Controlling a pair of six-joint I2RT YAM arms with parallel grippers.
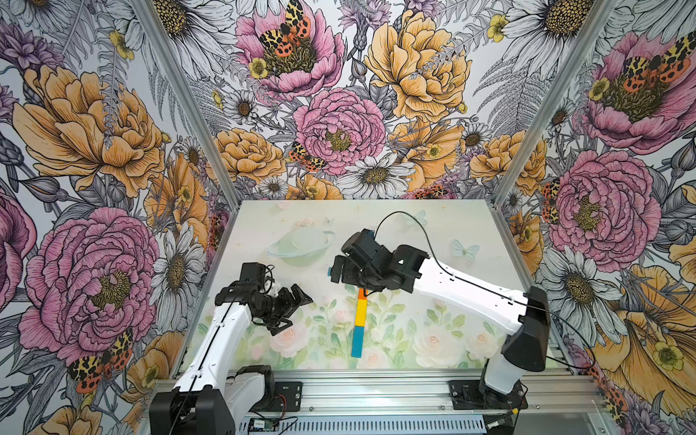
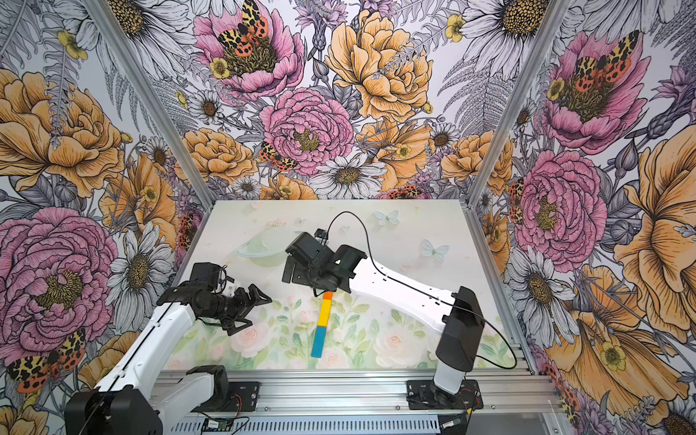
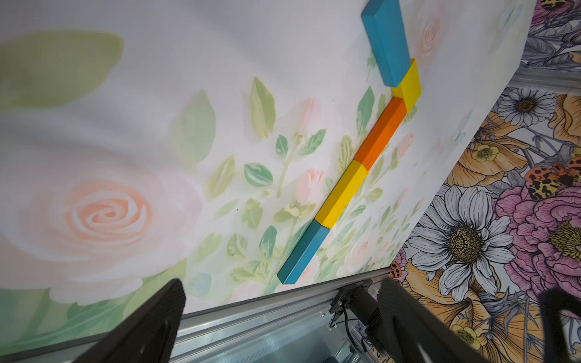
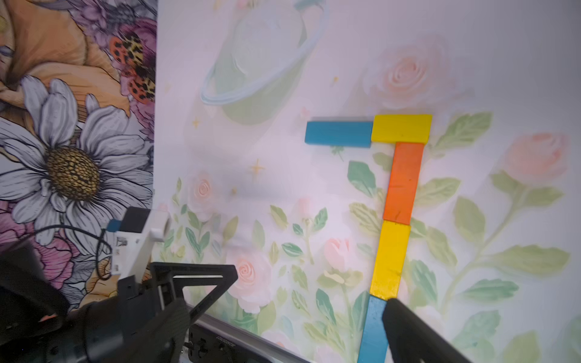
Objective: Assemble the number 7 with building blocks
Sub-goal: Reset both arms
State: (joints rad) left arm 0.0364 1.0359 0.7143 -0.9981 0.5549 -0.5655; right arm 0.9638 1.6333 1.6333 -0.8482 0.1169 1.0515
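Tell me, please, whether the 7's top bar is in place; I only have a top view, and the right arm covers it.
Observer: Yes. The right wrist view shows a blue block and a short yellow block end to end, the yellow one touching the orange block at its end.
Operator: Thanks. Is the right gripper holding anything?
Observer: No. The right gripper stands open, with no block between its fingers.
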